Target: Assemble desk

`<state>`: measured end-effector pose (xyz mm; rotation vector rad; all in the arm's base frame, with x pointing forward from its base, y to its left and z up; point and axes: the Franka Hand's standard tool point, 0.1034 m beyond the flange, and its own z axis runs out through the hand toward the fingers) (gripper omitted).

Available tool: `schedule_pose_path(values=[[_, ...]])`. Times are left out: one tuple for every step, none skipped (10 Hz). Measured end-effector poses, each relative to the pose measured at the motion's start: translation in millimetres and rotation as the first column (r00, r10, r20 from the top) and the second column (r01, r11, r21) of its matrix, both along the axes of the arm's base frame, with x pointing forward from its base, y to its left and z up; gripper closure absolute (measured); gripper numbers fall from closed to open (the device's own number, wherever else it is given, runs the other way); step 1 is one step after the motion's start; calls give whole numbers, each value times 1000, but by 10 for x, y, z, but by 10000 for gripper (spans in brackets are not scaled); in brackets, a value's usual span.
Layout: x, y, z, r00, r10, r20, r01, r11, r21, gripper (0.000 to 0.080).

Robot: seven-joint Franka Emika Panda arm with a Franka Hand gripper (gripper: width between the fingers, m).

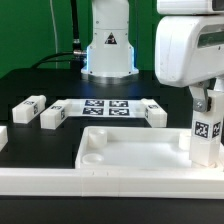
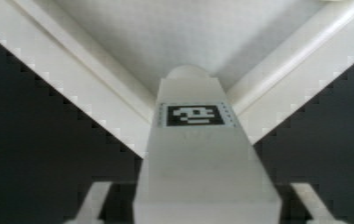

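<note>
white desk top [image 1: 140,150], a shallow tray with a raised rim, lies flat along the near edge of the black tabletop [image 1: 40,145], toward the exterior view's right. the upright leg [image 1: 207,135], a square block with a tag on its side, stands in the tray's corner at the exterior view's right.

my gripper [image 1: 206,100] sits over the top of that leg. in the wrist view the fingers [image 2: 99,205] show on either side of it with a dark sliver between, so i cannot tell whether the hand is clamped on the leg or only flanking it.

further back, the first loose leg [image 1: 28,107] and second loose leg [image 1: 52,117] lie on their sides near the marker board [image 1: 105,106], at the exterior view's left of it. the third loose leg [image 1: 155,112] lies just beside its other end.

i judge the job is at an early stage. one leg of four is at its corner, and i cannot see whether it is seated. three legs are untouched.
</note>
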<state>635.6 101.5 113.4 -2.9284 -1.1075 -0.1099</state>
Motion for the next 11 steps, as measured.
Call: schedule_pose_path(values=[[0, 1, 0, 999, -41, -2, 41, 999, 3, 511], [-2, 1, -3, 991, -132, -6, 132, 991, 10, 511], [0, -13, -4, 981, -195, -10, 196, 981, 18, 511], [2, -21, -8, 953, -303, -18, 304, 952, 33, 511], [3, -18, -9, 920, -390, -24, 391, 920, 39, 510], [-4, 0, -13, 876, -482, -33, 483, 875, 43, 509], [-2, -10, -14, 829, -557, -45, 559, 828, 52, 509], [-3, -10, -15, 777, -628, -53, 630, 775, 53, 509], [-2, -15, -16, 708, -704, -62, 706, 706, 53, 509], [0, -20, -17, 671, -739, -67, 742, 669, 54, 509], [2, -23, -20, 590, -804, -78, 807, 588, 54, 509]])
